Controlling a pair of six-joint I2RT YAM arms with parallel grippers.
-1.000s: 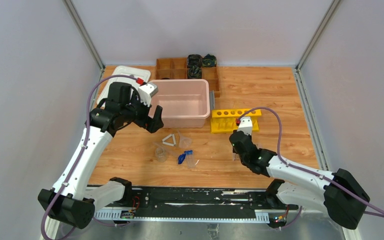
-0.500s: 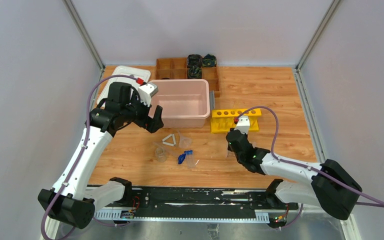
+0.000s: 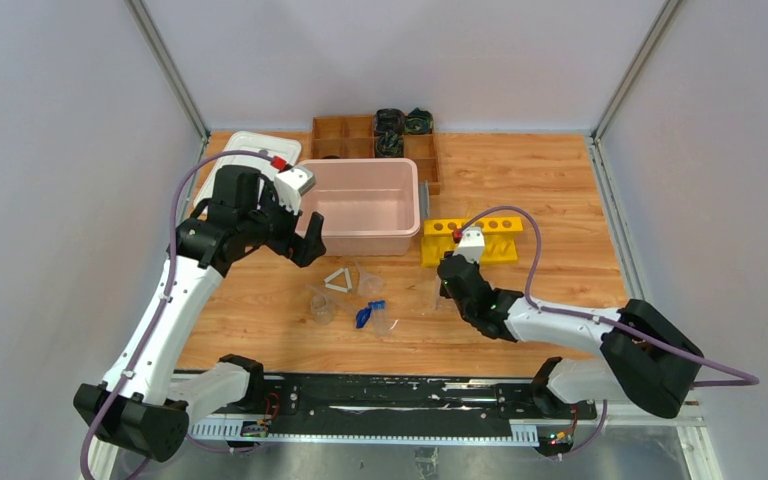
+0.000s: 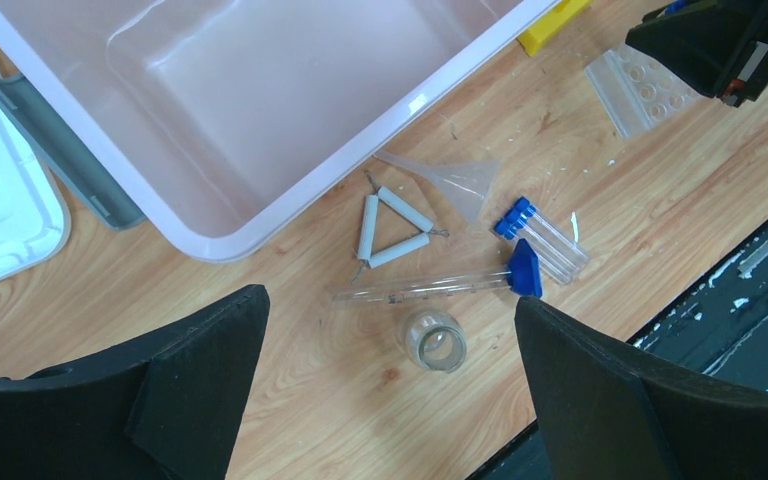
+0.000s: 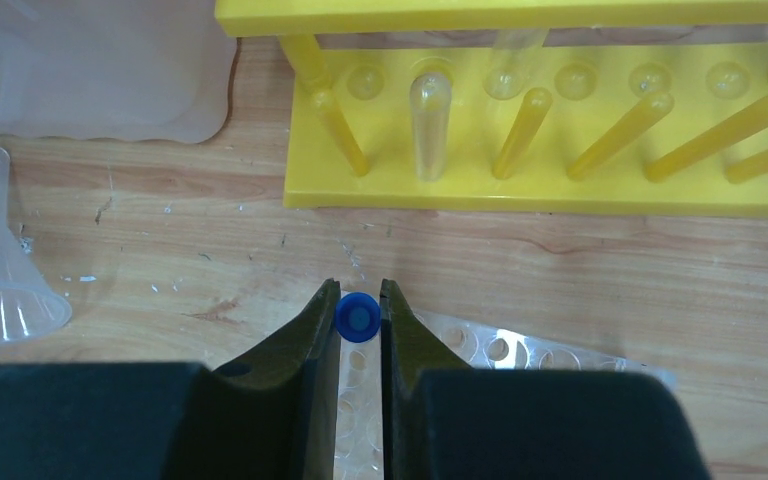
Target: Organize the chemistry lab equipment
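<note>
Right tool (image 5: 358, 292) pinches small clear blue-capped tube (image 5: 358, 318); clear plate with holes is right below, yellow plastic rack (image 5: 560, 190) at twelve o'clock. Left tool (image 4: 390, 305) stands wide open, empty.

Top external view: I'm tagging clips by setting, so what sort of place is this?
Probably a robot test cell staged as a chemistry bench: a wooden tabletop inside plain grey walls, a yellow test tube rack, and a clear funnel and blue-capped tubes near a pink bin.
</note>
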